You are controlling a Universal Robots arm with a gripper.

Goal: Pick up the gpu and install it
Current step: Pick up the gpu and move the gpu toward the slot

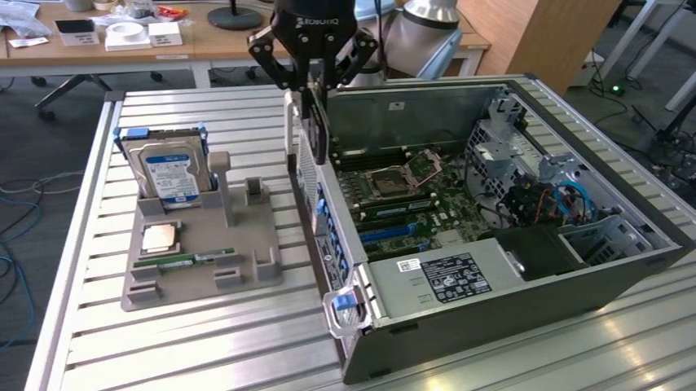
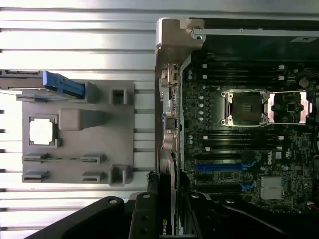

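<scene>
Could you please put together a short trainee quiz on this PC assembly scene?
1. True or false: the gripper holds the gpu on edge by the open computer case.
2. Which part stands upright in the gray fixture? A) hard drive B) CPU C) RAM stick
3. What colour are the hard drive's side rails?
Key: 1 true; 2 A; 3 blue.
</scene>
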